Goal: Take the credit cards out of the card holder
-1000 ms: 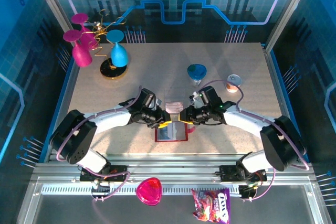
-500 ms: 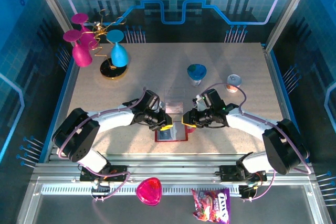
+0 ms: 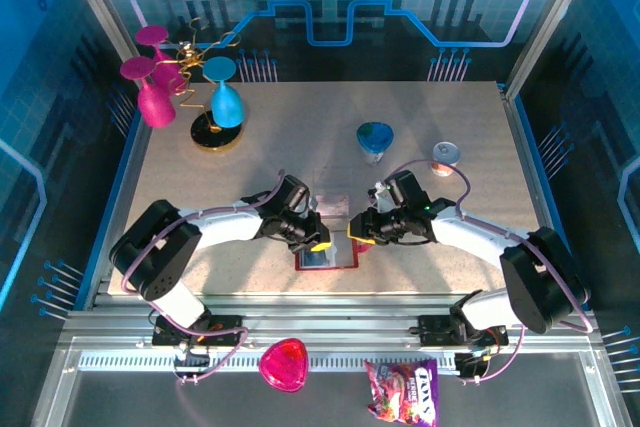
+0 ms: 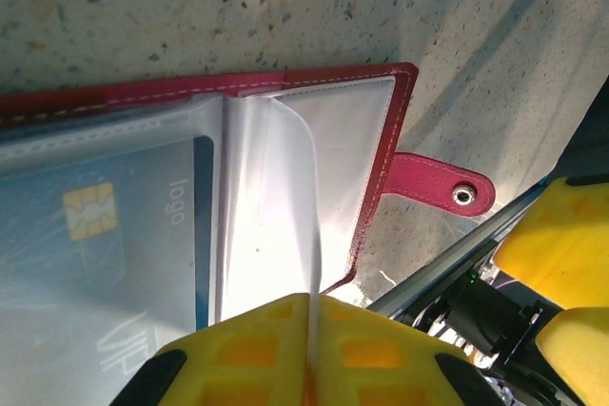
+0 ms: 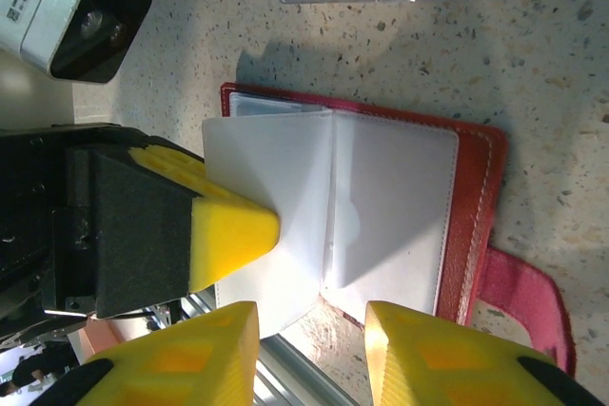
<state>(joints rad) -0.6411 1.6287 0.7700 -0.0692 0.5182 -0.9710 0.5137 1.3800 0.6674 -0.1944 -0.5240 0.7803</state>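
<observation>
The speckled beige bench (image 3: 250,147) carries the small dark red folding card holder (image 3: 327,259), which lies open near the front edge between the two arms' tips. The left gripper (image 4: 312,325) has its yellow jaws pressed together on a clear plastic pocket leaf (image 4: 276,197) that stands up from the holder. The right gripper (image 5: 312,349) hovers at the holder's edge with its jaws apart and nothing between them. A blue credit card (image 4: 124,263) with a gold chip sits inside a pocket. The red snap tab (image 4: 433,187) lies flat on the bench.

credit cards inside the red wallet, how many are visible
1: a blue card with a gold chip, in a clear pocket of the open card holder. More may be hidden behind other sleeves.
</observation>
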